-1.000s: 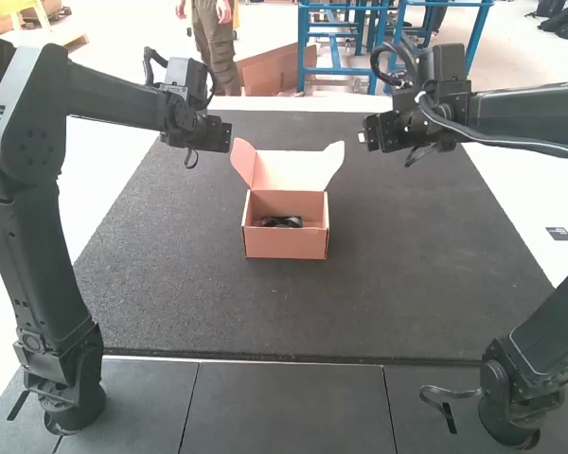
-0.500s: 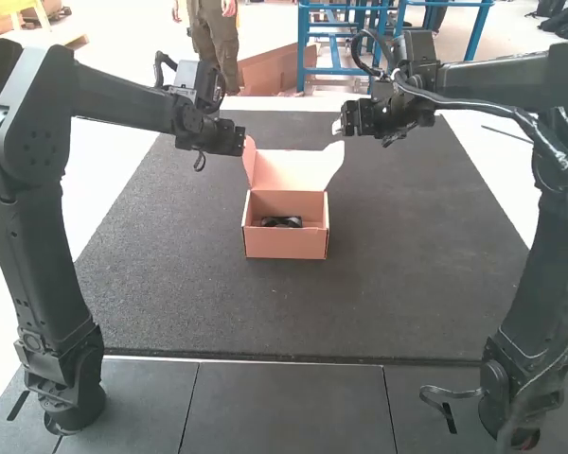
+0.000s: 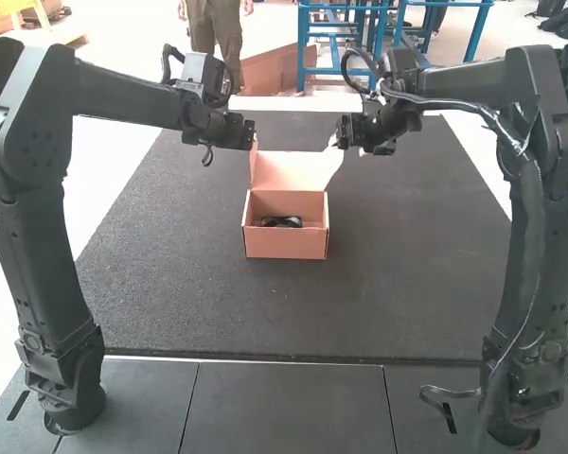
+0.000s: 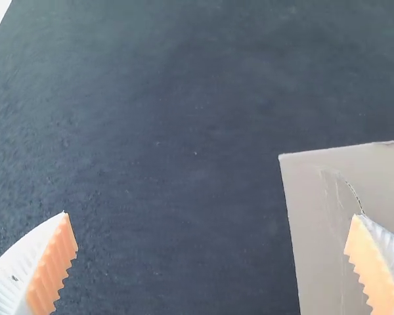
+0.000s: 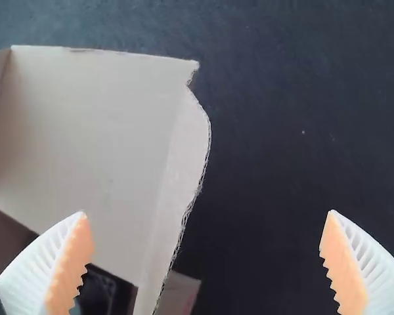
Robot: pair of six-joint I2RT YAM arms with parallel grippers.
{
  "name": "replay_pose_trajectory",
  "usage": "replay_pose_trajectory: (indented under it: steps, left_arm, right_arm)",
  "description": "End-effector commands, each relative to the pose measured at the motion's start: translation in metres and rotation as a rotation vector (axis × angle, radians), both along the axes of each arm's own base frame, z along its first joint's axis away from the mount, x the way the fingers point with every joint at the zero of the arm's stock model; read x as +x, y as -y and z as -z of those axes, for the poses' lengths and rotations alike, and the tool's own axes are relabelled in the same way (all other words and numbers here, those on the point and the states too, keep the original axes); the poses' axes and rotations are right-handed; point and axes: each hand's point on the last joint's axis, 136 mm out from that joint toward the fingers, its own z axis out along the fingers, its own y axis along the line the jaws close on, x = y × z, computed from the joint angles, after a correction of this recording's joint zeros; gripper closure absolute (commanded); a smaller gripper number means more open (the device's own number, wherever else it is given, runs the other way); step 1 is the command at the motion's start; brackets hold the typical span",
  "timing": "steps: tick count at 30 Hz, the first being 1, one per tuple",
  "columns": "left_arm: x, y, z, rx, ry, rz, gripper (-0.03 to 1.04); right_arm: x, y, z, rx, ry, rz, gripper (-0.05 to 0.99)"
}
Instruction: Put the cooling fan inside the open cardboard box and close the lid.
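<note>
Two claws flank one lid. The cooling fan (image 3: 282, 221) already lies inside the cardboard box (image 3: 285, 238) at the middle of the high view, a dark shape on its floor. So the part that counts is the lid (image 3: 293, 170), which stands upright from the box's far wall with its long top edge running left to right across the frame. My left claw (image 3: 246, 140) hangs at the lid's upper left corner and my right claw (image 3: 346, 139) at its upper right flap. From above I cannot tell whether either is touching the card or just beside it. Both are released, jaws spread wide. In the left wrist view the lid's corner (image 4: 341, 216) sits by one finger, and in the right wrist view the flap (image 5: 98, 131) lies within the gap. The right claw looks nearer. I judge the coming move is to tip that edge toward the bottom of the frame, down over the box on the table (image 3: 407, 284).
</note>
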Motion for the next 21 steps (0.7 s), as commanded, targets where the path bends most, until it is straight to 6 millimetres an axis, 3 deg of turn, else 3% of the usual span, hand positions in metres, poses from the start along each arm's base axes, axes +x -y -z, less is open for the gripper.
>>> replay_pose_trajectory:
  steps: [1, 4, 12, 21]
  left_arm:
    - [0.005, 0.012, -0.010, -0.024, 0.021, 0.026, 0.04]
    - [0.005, 0.013, -0.010, -0.027, 0.021, 0.027, 0.04]
    - [0.004, 0.013, -0.009, -0.026, 0.016, 0.029, 0.04]
    - [0.004, 0.013, -0.009, -0.026, 0.015, 0.029, 0.04]
  right_arm:
    - [0.003, -0.009, -0.021, 0.040, 0.033, -0.015, 0.18]
    - [0.003, -0.011, -0.022, 0.046, 0.032, -0.019, 0.18]
    - [-0.003, -0.018, -0.022, 0.080, 0.015, -0.058, 0.52]
    - [-0.007, -0.025, -0.016, 0.102, -0.009, -0.088, 0.63]
